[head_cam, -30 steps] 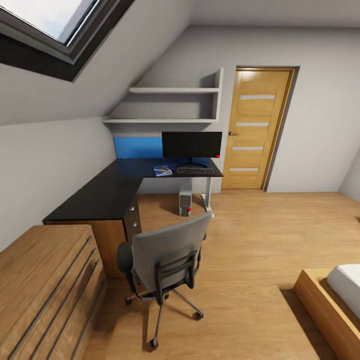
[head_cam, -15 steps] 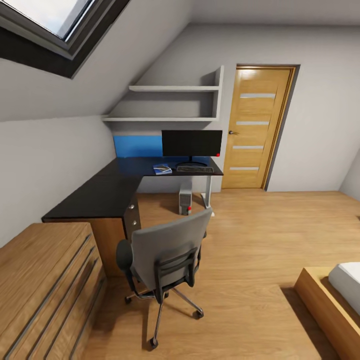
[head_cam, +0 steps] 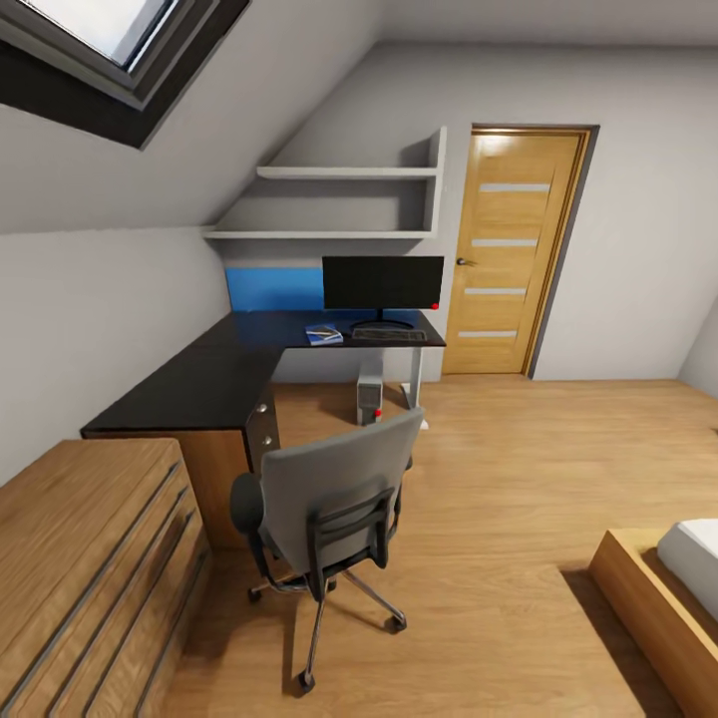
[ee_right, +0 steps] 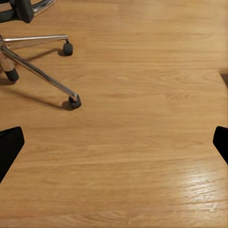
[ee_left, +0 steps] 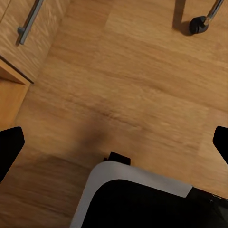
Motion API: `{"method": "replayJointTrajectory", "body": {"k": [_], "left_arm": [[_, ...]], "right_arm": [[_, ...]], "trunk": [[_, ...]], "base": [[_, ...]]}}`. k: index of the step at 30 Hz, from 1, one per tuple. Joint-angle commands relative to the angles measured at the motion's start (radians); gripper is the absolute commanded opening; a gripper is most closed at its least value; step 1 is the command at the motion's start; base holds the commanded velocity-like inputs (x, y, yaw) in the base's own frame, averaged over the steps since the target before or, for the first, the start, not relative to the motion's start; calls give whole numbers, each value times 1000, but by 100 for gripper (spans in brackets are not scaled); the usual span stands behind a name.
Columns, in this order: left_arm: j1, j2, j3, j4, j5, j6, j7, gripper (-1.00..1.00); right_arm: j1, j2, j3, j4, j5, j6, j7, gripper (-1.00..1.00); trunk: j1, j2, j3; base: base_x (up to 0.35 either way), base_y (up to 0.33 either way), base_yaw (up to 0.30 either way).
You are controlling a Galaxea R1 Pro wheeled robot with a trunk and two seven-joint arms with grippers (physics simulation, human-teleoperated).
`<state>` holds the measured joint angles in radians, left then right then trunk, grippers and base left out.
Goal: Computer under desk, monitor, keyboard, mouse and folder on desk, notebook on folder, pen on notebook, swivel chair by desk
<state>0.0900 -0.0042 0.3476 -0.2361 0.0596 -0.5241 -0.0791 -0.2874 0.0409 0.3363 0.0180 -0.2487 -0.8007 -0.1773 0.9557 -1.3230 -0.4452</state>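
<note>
Rolling freely on castors, the swivel chair (head_cam: 329,509) at lower centre should push by its stiff backrest, both grippers (ee_left: 114,142) (ee_right: 114,142) spread wide, empty

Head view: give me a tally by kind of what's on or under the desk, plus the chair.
Monitor on the desk: 1
Keyboard in front of the monitor: 1
Small blue flat item left of the keyboard, too small to identify: 1
Computer on the floor under the desk: 1
Swivel chair, back toward the camera: 1
Total: 5
</note>
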Motion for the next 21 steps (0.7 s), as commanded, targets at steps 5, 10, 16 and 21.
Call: {"method": "replayJointTrajectory", "body": {"k": [5, 10, 16, 21], "left_arm": [[0, 0, 4, -2, 6, 14, -8, 100], [0, 0, 4, -2, 6, 15, -8, 100], [0, 0, 4, -2, 6, 15, -8, 100], [0, -1, 4, -2, 6, 15, -8, 100]], "right_arm": [[-1, 1, 9, 2, -6, -3, -4, 100], [-1, 1, 9, 2, -6, -3, -4, 100], [-1, 1, 9, 2, -6, -3, -4, 100], [-1, 1, 9, 2, -6, -3, -4, 100]], "trunk": [[19, -36, -17], [39, -71, -32], [62, -113, -51], [81, -148, -67]], "base": [[0, 0, 0], [0, 0, 0], [0, 0, 0], [0, 0, 0]]}}
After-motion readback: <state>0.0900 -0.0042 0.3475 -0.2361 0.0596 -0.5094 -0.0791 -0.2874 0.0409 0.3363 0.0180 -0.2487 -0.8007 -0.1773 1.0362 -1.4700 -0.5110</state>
